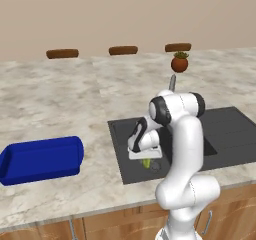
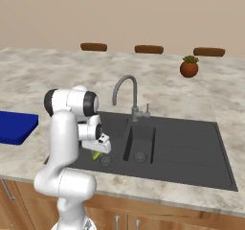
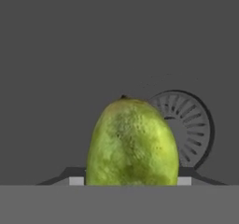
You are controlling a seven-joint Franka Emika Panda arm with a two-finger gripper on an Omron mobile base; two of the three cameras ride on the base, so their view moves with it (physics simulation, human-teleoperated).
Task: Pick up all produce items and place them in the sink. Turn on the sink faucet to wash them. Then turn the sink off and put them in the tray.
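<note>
A small yellow-green oval fruit point(image 3: 132, 143) sits between my gripper's point(image 3: 132, 181) two fingertips, but the gripper is open and not holding it. The hand is low inside the left basin of the dark-grey sink point(image 1: 230, 129) point(image 2: 191, 147), with the fruit point(image 1: 146, 163) point(image 2: 96, 154) peeking out under the gripper point(image 1: 146, 159) point(image 2: 98, 152). A round drain point(image 3: 186, 125) point(image 2: 105, 160) lies just right of the fruit. The grey gooseneck faucet point(image 2: 127, 87) point(image 1: 172, 82) stands at the sink's back edge. The blue tray point(image 1: 42, 159) point(image 2: 16, 127) rests on the counter left of the sink.
A brown pot with a green plant point(image 1: 179, 62) point(image 2: 189, 67) stands on the marble counter behind the sink. Brown stool tops point(image 1: 123, 50) line the counter's far edge. A second smaller basin point(image 2: 140, 143) lies right of the hand, with the flat drainboard beyond it.
</note>
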